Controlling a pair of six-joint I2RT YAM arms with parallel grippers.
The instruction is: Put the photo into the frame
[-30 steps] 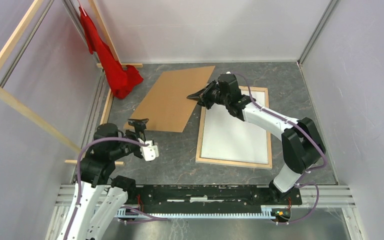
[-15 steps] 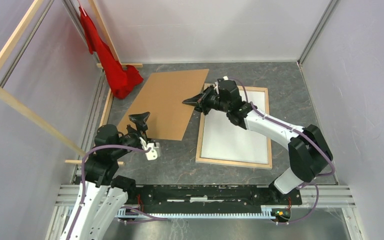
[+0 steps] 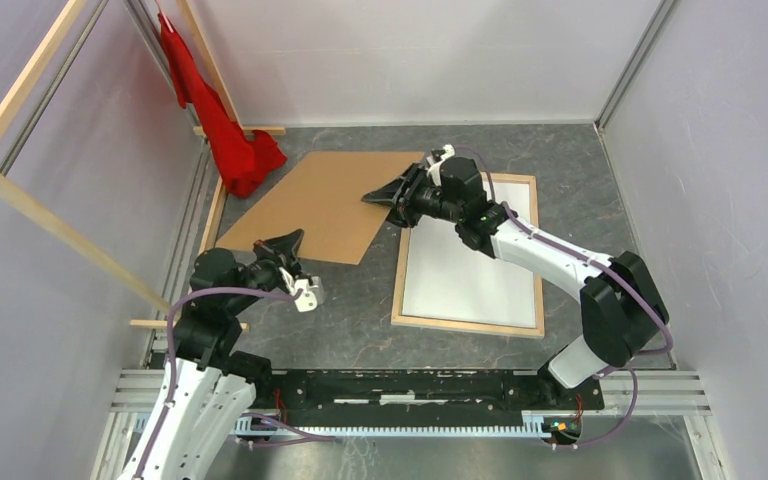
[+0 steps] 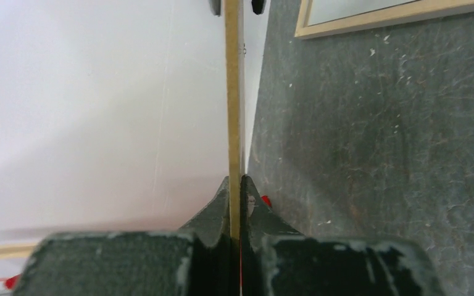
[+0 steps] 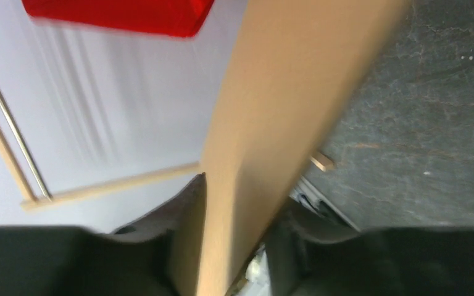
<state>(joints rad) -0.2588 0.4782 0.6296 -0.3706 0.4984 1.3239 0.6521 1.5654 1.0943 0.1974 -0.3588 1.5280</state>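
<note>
1. The frame (image 3: pixel 465 326) lay flat on the table (image 3: pixel 350 310) with its pale wood side up. A white sheet filled it from rail to rail. I took that sheet for the photo (image 3: pixel 465 285) lying face down, so the main step looked done.
2. To the left of the frame was the brown backing board (image 3: pixel 325 205), seemingly raised and tilted. Its right edge was close by the frame's far left corner.
3. The left gripper (image 3: pixel 288 243), well to the left of the frame, was pinched tight on the middle of the board's near edge.
4. The right gripper (image 3: pixel 392 193) sat just beside the frame's far left corner with the board's edge between its fingers. They were slack, not squeezing it.
5. What seemed left was to carry the board across and lay it over the photo inside the frame.
</note>
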